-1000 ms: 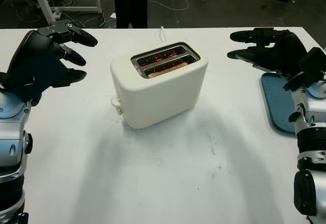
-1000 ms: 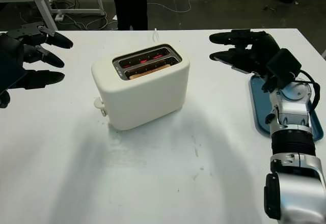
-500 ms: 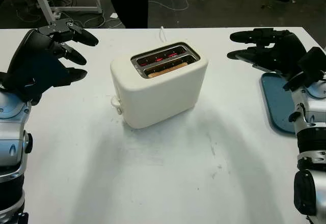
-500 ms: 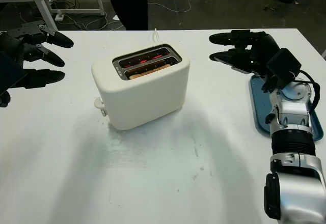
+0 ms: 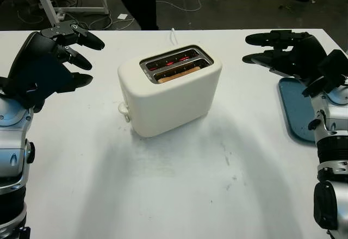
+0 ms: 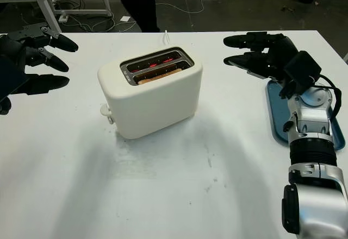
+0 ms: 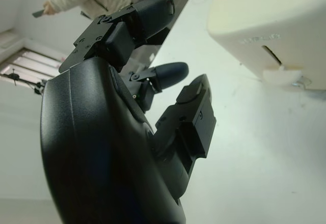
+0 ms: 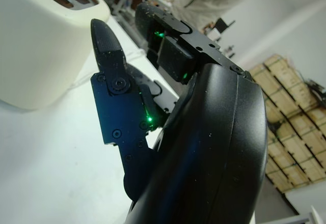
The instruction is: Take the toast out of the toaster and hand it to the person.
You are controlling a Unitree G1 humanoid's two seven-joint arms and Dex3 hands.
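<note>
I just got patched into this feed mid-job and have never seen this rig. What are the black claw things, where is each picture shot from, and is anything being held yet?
The black claws are a humanoid robot's two three-finger hands. Two pictures come from cameras in its head, looking down at a white table; the other two come from cameras on its wrists, close behind each hand. The left hand is raised to one side of the cream toaster, the right hand to the other, above a blue tray. Both are open and hold nothing. A slice of toast sits in the nearer slot; the farther slot glows red inside. A person stands beyond the table's far edge.
</note>
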